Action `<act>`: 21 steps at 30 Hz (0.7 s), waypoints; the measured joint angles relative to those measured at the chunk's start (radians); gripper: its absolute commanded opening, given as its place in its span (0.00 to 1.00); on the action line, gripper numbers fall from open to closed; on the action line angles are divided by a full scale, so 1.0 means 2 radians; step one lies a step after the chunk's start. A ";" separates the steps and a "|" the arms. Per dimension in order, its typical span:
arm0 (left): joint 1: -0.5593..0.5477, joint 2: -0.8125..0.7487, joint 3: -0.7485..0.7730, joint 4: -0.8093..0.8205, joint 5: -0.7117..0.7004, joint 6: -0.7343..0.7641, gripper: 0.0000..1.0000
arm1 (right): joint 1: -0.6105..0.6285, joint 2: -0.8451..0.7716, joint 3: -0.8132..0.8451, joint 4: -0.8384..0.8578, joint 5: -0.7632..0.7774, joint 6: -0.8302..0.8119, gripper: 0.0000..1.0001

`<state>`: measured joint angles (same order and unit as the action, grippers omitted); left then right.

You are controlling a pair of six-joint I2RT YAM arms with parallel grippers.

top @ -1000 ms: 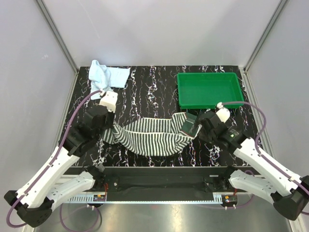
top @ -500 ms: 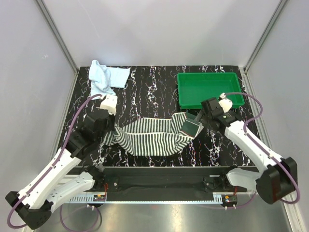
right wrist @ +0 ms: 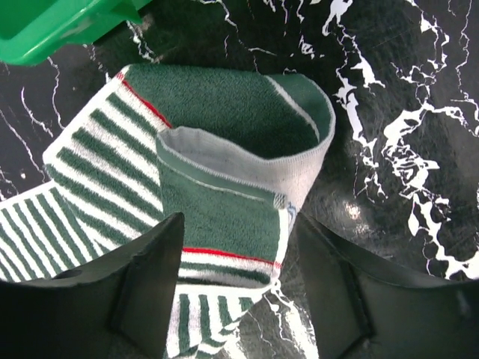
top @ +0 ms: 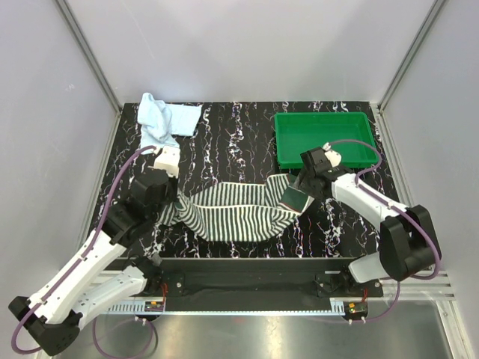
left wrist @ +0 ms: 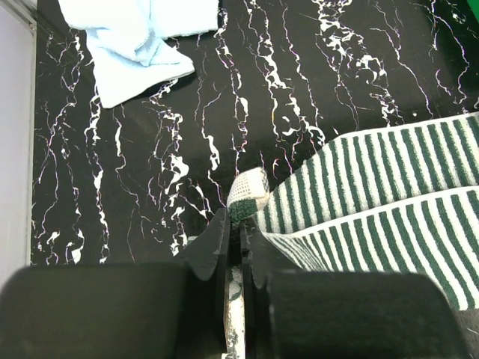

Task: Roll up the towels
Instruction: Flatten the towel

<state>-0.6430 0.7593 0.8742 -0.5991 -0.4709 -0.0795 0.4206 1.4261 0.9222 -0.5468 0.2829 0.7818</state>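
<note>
Seen from above, the pale blue towel [top: 166, 120] lies crumpled in the far left corner of the black marbled desk [top: 239, 142], well apart from both arms; I find it again at the top of the left wrist view [left wrist: 138, 34]. Nearer to me, the left end effector [top: 171, 200] is clenched on the left corner of the striped towel [top: 239, 213]. In the left wrist view its jaws [left wrist: 239, 224] meet with no gap I can see, and a small tuft of green-and-white cloth pokes out just beyond them. From there the striped towel [left wrist: 374, 187] runs rightward in two overlapping bands and sags across the middle of the desk toward the near edge. Its right end is folded back on itself, showing a solid green border with a thin red line [right wrist: 224, 149]. The right end effector [top: 296, 196] hangs over that folded end, released: in the right wrist view its jaws [right wrist: 239, 247] stand wide apart, one on either side of the cloth. Just beyond lies the green tray [top: 323, 138], a corner of which shows at the upper left of the right wrist view [right wrist: 52, 30].
</note>
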 measured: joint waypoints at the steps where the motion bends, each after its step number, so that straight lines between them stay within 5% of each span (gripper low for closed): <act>1: 0.000 0.000 0.000 0.000 -0.001 0.000 0.07 | -0.003 0.002 -0.002 0.004 -0.002 -0.002 0.66; 8: 0.000 0.000 -0.001 0.002 -0.001 0.000 0.08 | -0.024 0.019 -0.007 0.023 -0.008 -0.014 0.62; 21: 0.000 0.004 -0.001 0.009 -0.001 -0.003 0.09 | -0.037 0.033 -0.021 0.048 -0.029 -0.035 0.16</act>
<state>-0.6430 0.7681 0.8726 -0.5808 -0.4732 -0.0849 0.3462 1.4918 0.8810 -0.4515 0.2256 0.7120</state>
